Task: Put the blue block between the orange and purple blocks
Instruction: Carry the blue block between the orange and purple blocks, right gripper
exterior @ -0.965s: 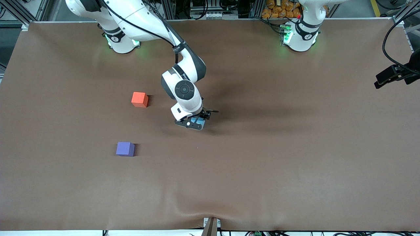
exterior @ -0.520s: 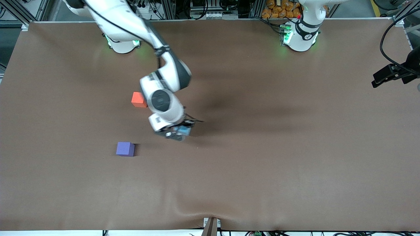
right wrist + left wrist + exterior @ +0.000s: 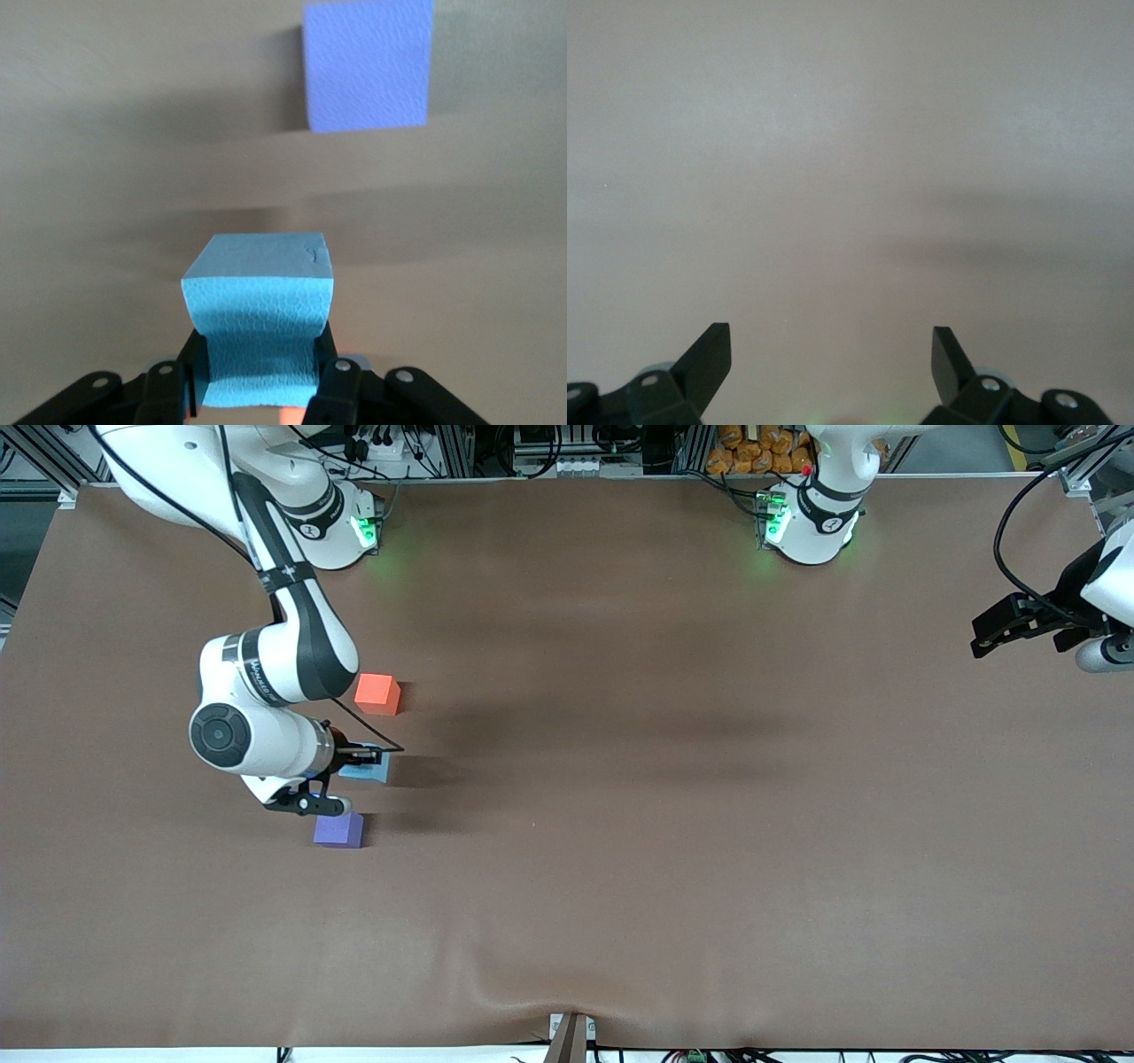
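My right gripper is shut on the sky-blue block, holding it low over the table in the gap between the orange block and the purple block. In the right wrist view, the blue block is squeezed between the two fingers of the right gripper, with the purple block ahead of it. The orange block shows there only as a sliver under the blue one. My left gripper hangs open at the left arm's end of the table, and the left wrist view shows this gripper over bare table.
The brown table cover has a wrinkle near the front edge, by a small bracket. The right arm's elbow and wrist hang over the table beside the orange block. The two arm bases stand along the back edge.
The right arm has swung the blue block from over the table's middle toward the right arm's end, into the gap between orange and purple. The left gripper has drifted slightly inward.
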Action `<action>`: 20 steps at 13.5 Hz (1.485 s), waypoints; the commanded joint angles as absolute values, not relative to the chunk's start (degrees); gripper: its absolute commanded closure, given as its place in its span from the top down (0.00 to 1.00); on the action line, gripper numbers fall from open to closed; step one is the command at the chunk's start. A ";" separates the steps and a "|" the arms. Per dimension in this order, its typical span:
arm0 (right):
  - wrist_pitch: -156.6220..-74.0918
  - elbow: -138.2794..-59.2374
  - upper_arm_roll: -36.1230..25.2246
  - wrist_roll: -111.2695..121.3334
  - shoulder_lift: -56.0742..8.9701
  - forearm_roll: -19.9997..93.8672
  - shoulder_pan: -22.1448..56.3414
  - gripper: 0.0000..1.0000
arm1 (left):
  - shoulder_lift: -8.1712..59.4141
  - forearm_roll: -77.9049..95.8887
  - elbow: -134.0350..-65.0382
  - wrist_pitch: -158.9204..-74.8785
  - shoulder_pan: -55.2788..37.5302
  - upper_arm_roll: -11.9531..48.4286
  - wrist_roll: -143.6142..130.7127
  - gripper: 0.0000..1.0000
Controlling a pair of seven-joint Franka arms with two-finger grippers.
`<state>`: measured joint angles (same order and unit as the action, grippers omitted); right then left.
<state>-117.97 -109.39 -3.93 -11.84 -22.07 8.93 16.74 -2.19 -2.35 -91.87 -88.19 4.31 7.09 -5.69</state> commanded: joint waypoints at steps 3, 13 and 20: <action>-125.06 -118.82 -2.64 -1.42 -19.07 9.49 9.41 0.00 | -3.51 -0.44 -92.28 -86.66 4.75 7.12 -4.75 1.00; -131.04 -121.11 -2.29 -1.49 -19.69 11.78 11.51 0.00 | -3.60 -0.35 -92.81 -86.66 4.75 7.12 -4.75 1.00; -133.86 -122.61 -2.29 -1.93 -20.92 11.78 11.69 1.00 | -3.60 -0.35 -92.72 -86.66 4.57 7.12 -4.75 1.00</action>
